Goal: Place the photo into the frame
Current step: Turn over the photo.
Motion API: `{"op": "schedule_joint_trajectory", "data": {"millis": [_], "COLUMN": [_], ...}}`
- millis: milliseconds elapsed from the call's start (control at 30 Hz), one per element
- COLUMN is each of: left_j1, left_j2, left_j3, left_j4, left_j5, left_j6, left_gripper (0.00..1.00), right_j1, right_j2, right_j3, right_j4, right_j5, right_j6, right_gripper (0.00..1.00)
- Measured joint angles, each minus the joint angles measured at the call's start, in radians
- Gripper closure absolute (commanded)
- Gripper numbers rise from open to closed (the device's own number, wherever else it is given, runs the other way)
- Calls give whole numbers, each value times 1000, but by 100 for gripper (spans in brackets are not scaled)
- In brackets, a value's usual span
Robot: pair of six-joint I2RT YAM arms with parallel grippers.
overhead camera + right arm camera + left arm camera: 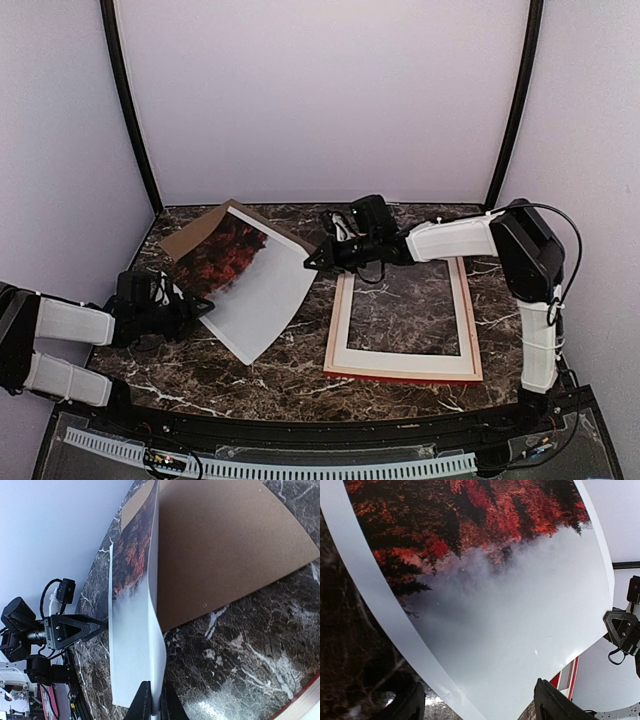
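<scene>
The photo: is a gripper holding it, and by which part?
Yes. The right gripper pinches the photo by its edge nearest the frame; the left gripper is open, gripping nothing.

Top view high, facing back wall (pixel 320 100); wrist views close, opposite sides, sharing photo (pixel 510 630).

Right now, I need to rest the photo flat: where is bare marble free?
Free: the near strip of table between the photo and the frame, and the marble inside the frame. Crowded: left and centre, where the backing board, left gripper and right gripper meet the photo.
</scene>
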Motion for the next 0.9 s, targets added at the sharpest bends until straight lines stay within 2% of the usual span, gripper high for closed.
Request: {"op": "schedule_joint_trajectory", "data": {"millis": [233, 400, 567, 700, 900], "left_j1": [-123, -150, -155, -159, -178], "left_j2": [-74, -139, -144, -93, -46], "left_j3": [-68, -100, -78, -31, 31], "left_j4": [38, 20, -31, -63, -117], "left_j5": [-37, -78, -90, -92, -94], "left_j6": [-121, -157, -132, -87, -36], "left_gripper": [22, 22, 23, 24, 24], "right_j1": [29, 66, 96, 101, 101], "right_j2": [-72, -134, -178, -196, -207], "right_j3": [-124, -184, -266, -321, -337], "right_j4": [2, 11, 37, 61, 56], "right_j5": [59, 101, 106, 96, 88], "right_j6": [21, 31, 51, 70, 50], "right_gripper": [88, 83, 77, 79, 89]}}
